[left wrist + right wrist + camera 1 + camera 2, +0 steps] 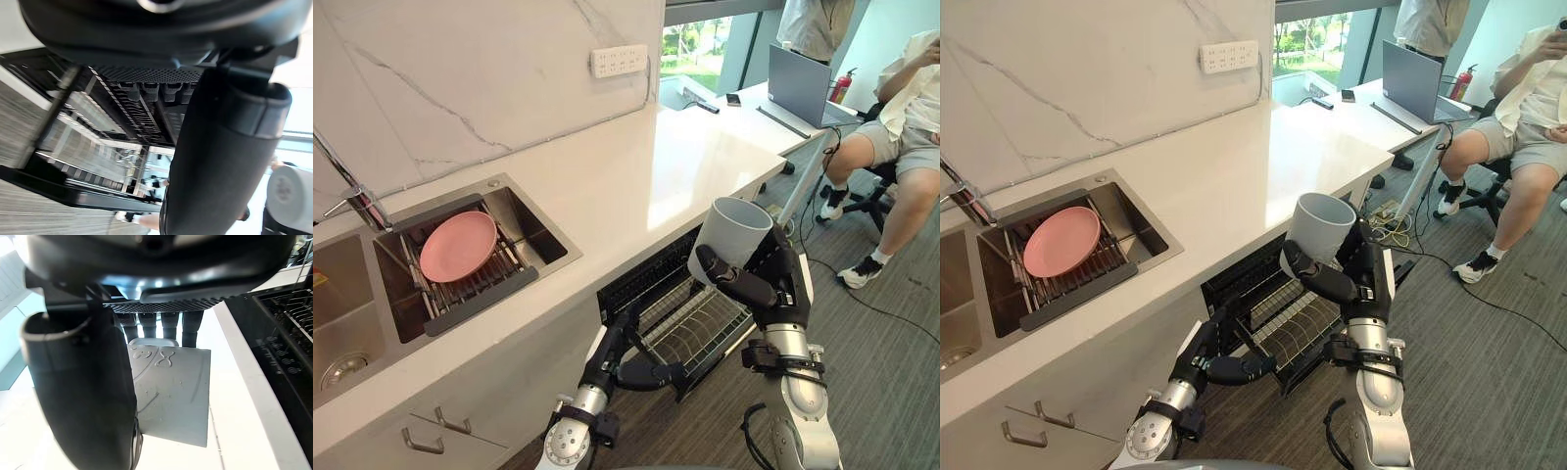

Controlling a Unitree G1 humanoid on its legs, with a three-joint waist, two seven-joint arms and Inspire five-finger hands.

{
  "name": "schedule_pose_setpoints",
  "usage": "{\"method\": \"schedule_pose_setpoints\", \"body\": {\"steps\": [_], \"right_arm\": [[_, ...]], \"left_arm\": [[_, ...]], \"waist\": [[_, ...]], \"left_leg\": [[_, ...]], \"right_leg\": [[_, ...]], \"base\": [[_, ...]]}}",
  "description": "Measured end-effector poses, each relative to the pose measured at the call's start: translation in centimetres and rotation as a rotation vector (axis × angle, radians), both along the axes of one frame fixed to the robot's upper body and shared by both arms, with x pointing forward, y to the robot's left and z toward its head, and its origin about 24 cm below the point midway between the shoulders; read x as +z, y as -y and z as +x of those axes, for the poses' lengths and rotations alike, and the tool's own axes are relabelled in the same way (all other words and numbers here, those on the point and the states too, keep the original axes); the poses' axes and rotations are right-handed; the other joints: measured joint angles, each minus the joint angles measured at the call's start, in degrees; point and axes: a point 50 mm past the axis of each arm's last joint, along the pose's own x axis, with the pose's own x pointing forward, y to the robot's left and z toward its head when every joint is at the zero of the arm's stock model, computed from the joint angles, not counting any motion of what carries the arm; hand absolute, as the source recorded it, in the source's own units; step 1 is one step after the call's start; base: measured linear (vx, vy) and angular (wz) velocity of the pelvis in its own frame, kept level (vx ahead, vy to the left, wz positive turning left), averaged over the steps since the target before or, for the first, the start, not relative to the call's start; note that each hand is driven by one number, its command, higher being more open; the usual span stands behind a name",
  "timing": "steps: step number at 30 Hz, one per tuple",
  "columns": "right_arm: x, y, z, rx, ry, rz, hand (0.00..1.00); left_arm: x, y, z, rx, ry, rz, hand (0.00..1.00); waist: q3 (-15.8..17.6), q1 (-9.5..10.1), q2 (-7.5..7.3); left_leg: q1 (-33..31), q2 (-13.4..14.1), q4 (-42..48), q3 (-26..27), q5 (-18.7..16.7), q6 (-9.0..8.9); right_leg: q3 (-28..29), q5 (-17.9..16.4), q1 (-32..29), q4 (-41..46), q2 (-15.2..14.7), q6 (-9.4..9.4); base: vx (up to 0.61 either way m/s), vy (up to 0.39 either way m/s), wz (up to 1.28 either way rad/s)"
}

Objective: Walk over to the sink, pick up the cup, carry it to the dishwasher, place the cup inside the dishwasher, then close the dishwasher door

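Note:
A grey cup stands upright in my right hand, thumb and fingers curled round its lower wall; the right wrist view shows the cup past the thumb. It hangs above the right part of the pulled-out dishwasher's wire rack, level with the counter edge. My left hand is low at the rack's front left corner, fingers open and pointing forward, thumb reaching toward the black front rim. The left wrist view shows the rack and the cup's base.
The white counter runs above the dishwasher. To the left lies a steel sink with a pink plate on a drain rack, and a faucet. A seated person and a desk with a laptop stand at the right.

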Motion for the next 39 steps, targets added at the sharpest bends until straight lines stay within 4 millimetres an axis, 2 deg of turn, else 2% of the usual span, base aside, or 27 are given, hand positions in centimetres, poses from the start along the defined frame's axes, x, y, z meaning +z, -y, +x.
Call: {"method": "schedule_pose_setpoints", "body": {"steps": [4,8,12,19,24,26,29,34,39], "right_arm": [[-1.2,0.4,-0.3,-0.014,-0.052,-0.008,0.0],[-2.6,1.0,-0.6,-0.047,-0.117,-0.025,0.0],[-4.2,1.4,-0.9,-0.064,-0.186,-0.026,0.0],[-5.3,1.9,-0.7,-0.047,-0.249,-0.134,0.0],[-4.4,2.4,1.7,-0.008,-0.216,-0.211,0.0],[-3.4,2.4,3.2,0.012,-0.176,-0.246,0.0],[-2.4,2.5,5.1,0.031,-0.144,-0.288,0.0],[-0.5,1.9,6.9,0.062,-0.077,-0.331,0.0],[1.3,2.7,8.6,0.028,-0.037,-0.372,0.0]], "left_arm": [[-2.6,-2.1,-1.2,0.058,-0.116,0.095,1.0],[-4.7,-4.2,-2.7,0.127,-0.229,0.165,1.0],[-5.6,-5.2,-3.6,0.155,-0.285,0.21,1.0],[-7.1,-6.5,-5.3,0.183,-0.38,0.254,1.0],[-6.6,-7.5,-3.1,0.231,-0.332,0.272,1.0],[-5.9,-7.8,-1.1,0.254,-0.276,0.279,1.0],[-5.0,-8.0,0.9,0.262,-0.214,0.284,1.0],[-4.4,-8.2,1.9,0.281,-0.171,0.294,1.0],[-3.9,-8.2,2.9,0.291,-0.141,0.293,1.0]], "waist": [[0.56,0.13,-0.86],[0.91,0.23,-0.67],[1.46,0.42,-0.13],[5.71,0.67,0.82],[10.69,1.06,1.31],[13.96,1.57,1.24],[16.75,2.0,1.07],[20.28,2.57,0.73],[22.74,3.81,0.18]], "left_leg": [[-0.07,-0.05,-0.17,0.03,0.0,0.0],[-0.1,-0.19,-0.58,-0.2,0.03,-0.01],[-0.82,-0.3,-0.61,-0.86,0.26,0.01],[-1.69,-0.28,-0.82,-1.34,0.88,-0.03],[-7.86,0.09,3.14,-1.47,0.67,0.28],[-12.69,0.56,8.68,-1.87,-0.95,0.44],[-18.94,1.02,15.99,-2.88,-3.07,0.56],[-25.26,1.8,24.46,-4.08,-5.83,0.27],[-29.74,1.99,30.53,-6.01,-7.56,0.03]], "right_leg": [[-0.04,0.01,0.0,-0.29,-0.07,0.0],[-0.44,-0.07,-0.01,-0.43,-0.18,0.12],[-1.17,-0.14,-0.38,-0.45,-0.28,0.21],[-1.68,-0.15,-1.49,0.17,-0.26,0.2],[-1.76,-1.01,-8.07,5.34,-0.52,0.12],[-2.38,-2.77,-12.67,10.93,-0.8,-0.14],[-3.31,-5.74,-18.87,18.87,-1.25,-0.46],[-4.35,-9.62,-24.97,27.33,-1.57,-1.13],[-6.43,-12.35,-28.66,33.76,-2.27,-1.79]], "base": [[0.0,0.0,0.0],[0.0,0.0,0.02],[0.0,-0.003,0.1],[-0.04,-0.022,0.04],[-0.07,0.006,0.02],[-0.1,-0.015,0.08],[-0.15,-0.033,0.17],[-0.14,-0.029,0.12],[-0.06,-0.045,0.18]]}}
